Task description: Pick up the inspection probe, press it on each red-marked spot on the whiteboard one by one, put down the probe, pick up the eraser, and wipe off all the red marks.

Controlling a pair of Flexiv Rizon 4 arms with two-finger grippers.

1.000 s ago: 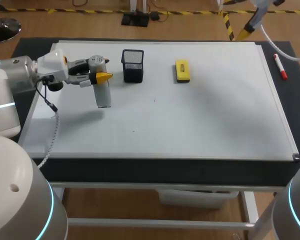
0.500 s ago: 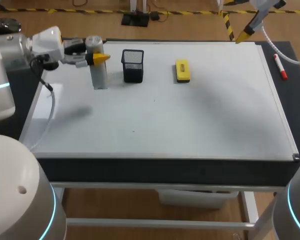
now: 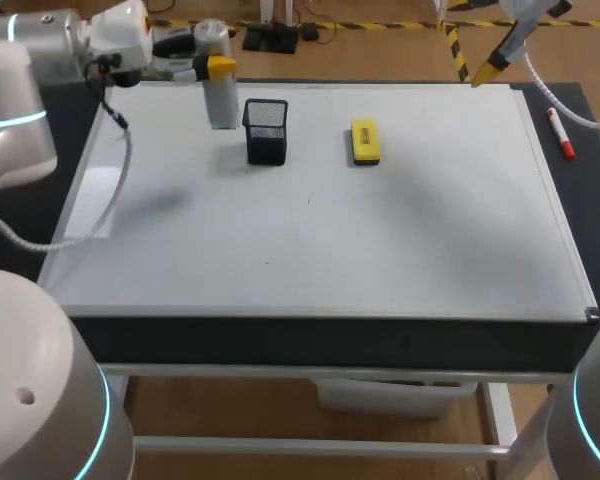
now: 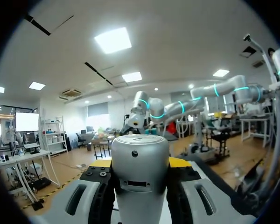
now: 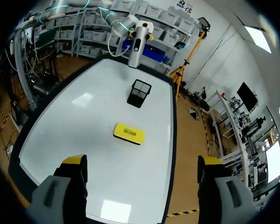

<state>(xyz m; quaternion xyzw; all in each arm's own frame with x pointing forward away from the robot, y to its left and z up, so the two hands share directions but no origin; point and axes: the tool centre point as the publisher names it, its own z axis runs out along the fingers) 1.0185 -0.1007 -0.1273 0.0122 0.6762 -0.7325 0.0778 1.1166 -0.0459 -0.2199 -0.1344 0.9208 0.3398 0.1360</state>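
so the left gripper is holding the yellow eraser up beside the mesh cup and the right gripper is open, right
Not quite. The left gripper is shut on the silver probe, not the eraser. The head view shows the yellow eraser lying on the whiteboard. The rest holds: the held thing is up beside the mesh cup, and the right gripper is open.

1. In the left wrist view, the inspection probe (image 4: 140, 186) fills the gap of the left end effector (image 4: 141, 162). Its lower end is cut off by the edge, and a yellow tip shows on either side of it.
2. In the head view, that end effector's far finger is hidden behind the probe.
3. The right end effector (image 3: 495, 62) is cut off by the head view's upper edge.
4. Two dark specks (image 3: 308, 200) on the whiteboard (image 3: 430, 230) are too small to tell their colour.
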